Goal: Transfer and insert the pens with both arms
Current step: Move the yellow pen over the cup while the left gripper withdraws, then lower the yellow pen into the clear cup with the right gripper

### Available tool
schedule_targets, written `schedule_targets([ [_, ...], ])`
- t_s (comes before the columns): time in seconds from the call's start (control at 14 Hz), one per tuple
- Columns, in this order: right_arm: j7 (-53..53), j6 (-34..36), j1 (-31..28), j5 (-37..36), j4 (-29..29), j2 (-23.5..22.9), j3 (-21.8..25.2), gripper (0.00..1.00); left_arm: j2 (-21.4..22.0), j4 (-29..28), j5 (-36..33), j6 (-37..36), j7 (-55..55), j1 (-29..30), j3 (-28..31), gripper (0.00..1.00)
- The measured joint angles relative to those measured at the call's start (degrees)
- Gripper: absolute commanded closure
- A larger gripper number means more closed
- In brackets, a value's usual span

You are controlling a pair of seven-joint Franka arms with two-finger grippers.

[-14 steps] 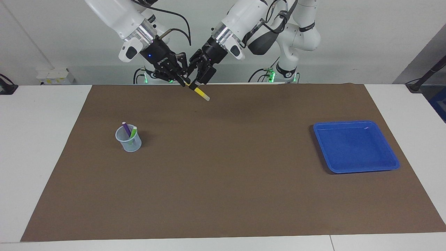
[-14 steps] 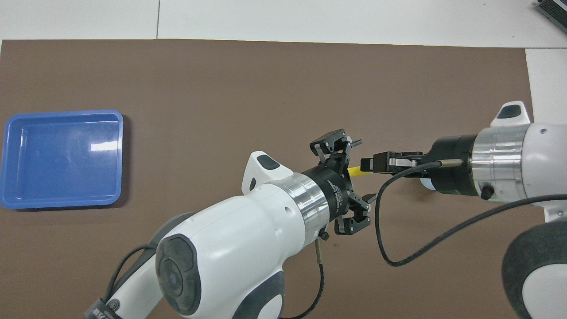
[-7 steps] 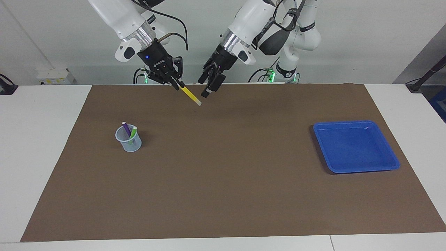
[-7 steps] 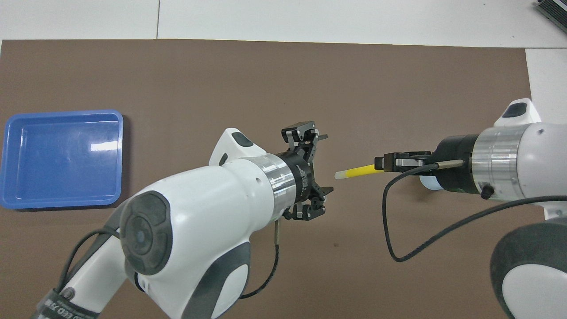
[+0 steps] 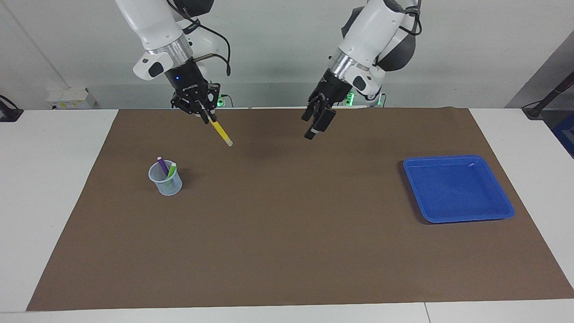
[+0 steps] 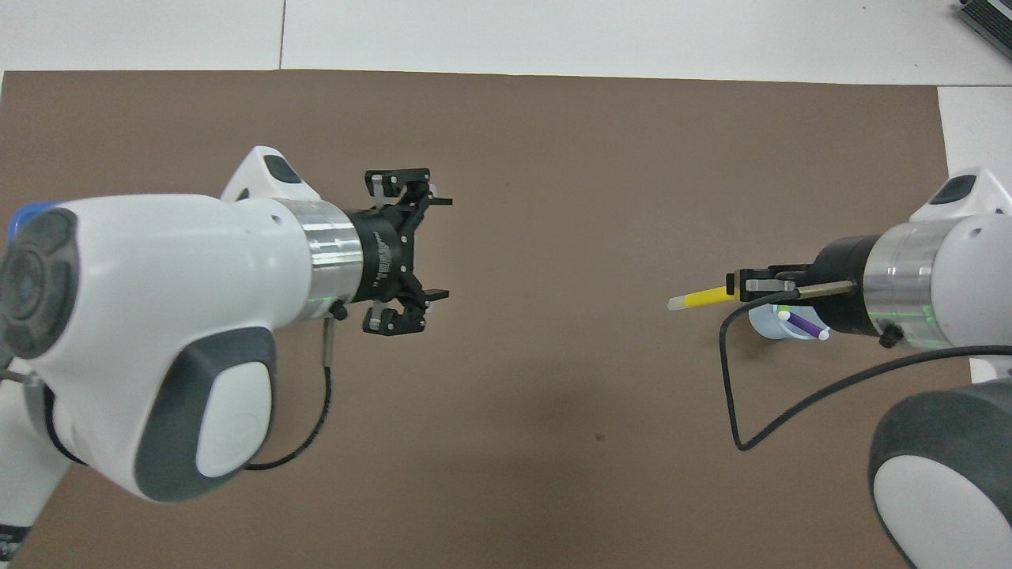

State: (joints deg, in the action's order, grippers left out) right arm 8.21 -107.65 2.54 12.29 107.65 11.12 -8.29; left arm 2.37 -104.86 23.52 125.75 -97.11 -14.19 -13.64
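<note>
Handover done: yellow pen (image 5: 220, 131) now pinched by right pincer (image 5: 200, 106) alone, upper left of facing view, over mat above cup (image 5: 165, 179) (purple, green pens already inside). Left pincer (image 5: 317, 121) spread, empty, pulled away toward upper centre. Insertion next, likely.

White desk (image 5: 54, 188) carries a brown mat (image 5: 287, 233); on the mat, a clear cup (image 5: 166, 181) toward right arm's end, blue tray (image 5: 457, 188) toward left arm's end.
</note>
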Motion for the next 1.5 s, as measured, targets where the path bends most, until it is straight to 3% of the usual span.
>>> schedule_targets([
  [0.5, -0.60, 3.51, -2.77, -10.05, 0.15, 0.01, 0.09, 1.00, 1.48, 0.34, -0.49, -13.25, 27.53, 18.89, 0.87, 0.00],
  [0.71, -4.25, 3.92, -5.73, -12.54, 1.16, 0.09, 0.17, 1.00, 2.06, 0.57, -6.54, -18.40, 40.40, 24.49, 1.07, 0.00],
  [1.0, -8.73, 3.92, -9.23, -14.58, 2.84, 0.44, 0.32, 1.00, 2.41, 1.27, -17.74, -23.80, 54.97, 25.00, 1.04, 0.00],
  [1.5, -9.75, -0.98, -11.12, -16.29, 7.60, 0.45, 0.36, 1.00, 2.73, 4.11, -19.53, -29.63, 78.51, 23.41, 8.82, 0.00],
])
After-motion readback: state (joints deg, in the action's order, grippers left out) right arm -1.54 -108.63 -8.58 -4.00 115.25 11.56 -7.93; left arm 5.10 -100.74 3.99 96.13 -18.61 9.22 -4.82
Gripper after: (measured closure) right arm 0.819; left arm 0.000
